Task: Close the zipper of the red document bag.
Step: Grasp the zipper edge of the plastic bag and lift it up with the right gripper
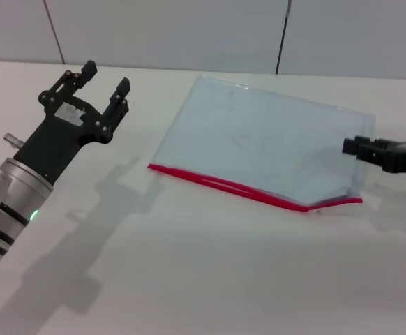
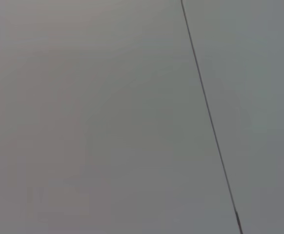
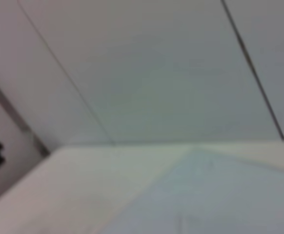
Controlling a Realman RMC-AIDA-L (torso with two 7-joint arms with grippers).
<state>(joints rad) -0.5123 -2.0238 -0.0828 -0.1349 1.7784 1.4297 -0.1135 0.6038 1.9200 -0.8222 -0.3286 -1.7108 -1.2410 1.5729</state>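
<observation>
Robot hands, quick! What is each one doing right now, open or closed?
Left gripper: open, holding nothing, raised left of the red document bag.
Right gripper: at the bag's right edge; open or shut cannot be told.

The right gripper runs off the side of the head view, so only its dark tip shows at the edge of the bag, and I cannot tell if it is open. The slider on the zipper is too small to find. The right wrist view is blurry. The left wrist view shows only wall
</observation>
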